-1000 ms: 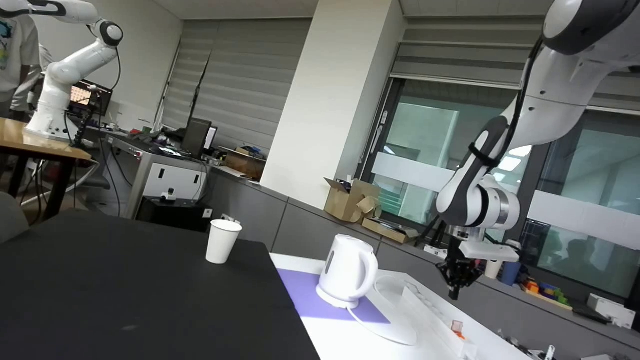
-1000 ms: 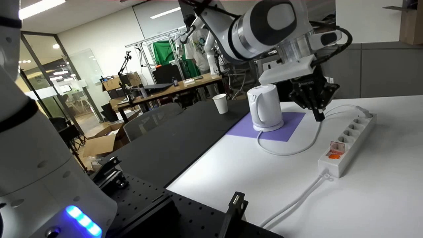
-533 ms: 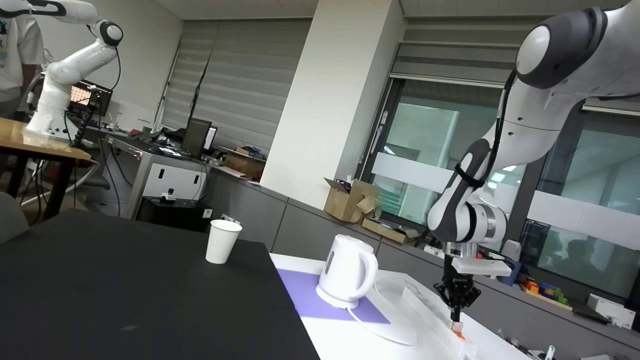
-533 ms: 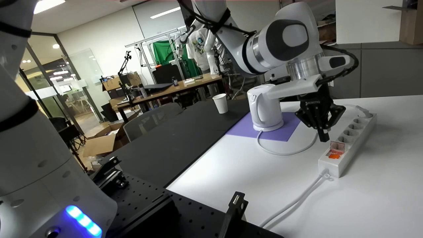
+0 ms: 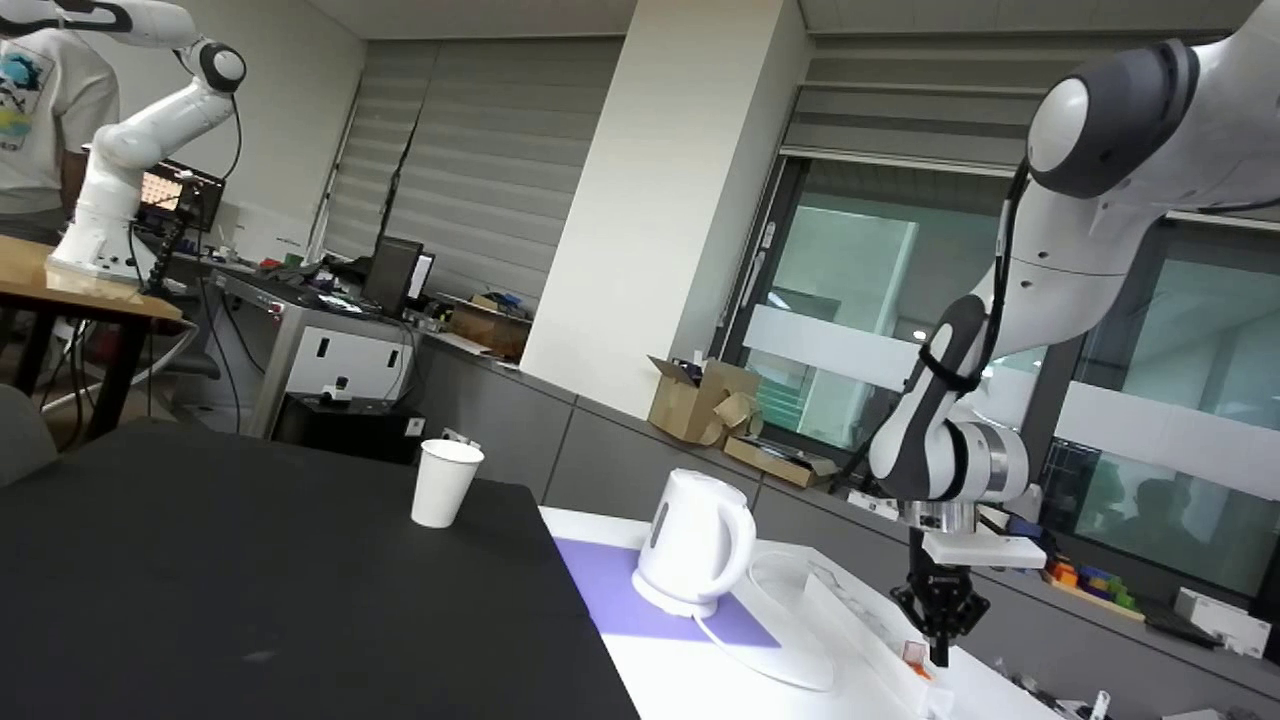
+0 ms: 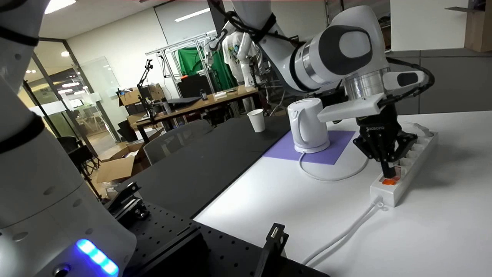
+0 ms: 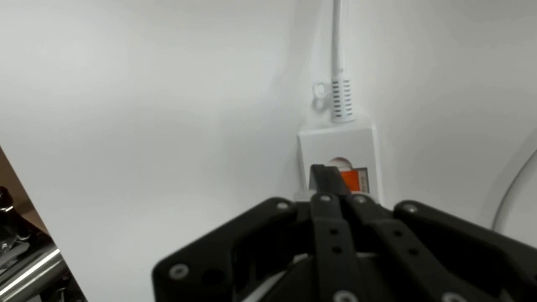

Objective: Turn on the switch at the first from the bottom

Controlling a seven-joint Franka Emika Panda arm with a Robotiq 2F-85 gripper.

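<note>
The gripper (image 6: 389, 174) points down w/ its fingers (image 7: 325, 180) tight together, the tips right by the orange switch (image 6: 389, 182) at the lower end of the white power strip (image 6: 414, 169), lower right in an exterior view, tho I can't tell from here if they touch it. In the wrist view the orange shows just right of the tips, right of centre, & in an exterior view a see-thru flap (image 5: 914, 652) stands up by the switch, bottom right. A white kettle (image 6: 308, 125) is upright on a purple mat (image 6: 339, 145), near mid-frame, w/ a white cup (image 6: 256, 120) on the black table (image 6: 200, 165) to its left.
</note>
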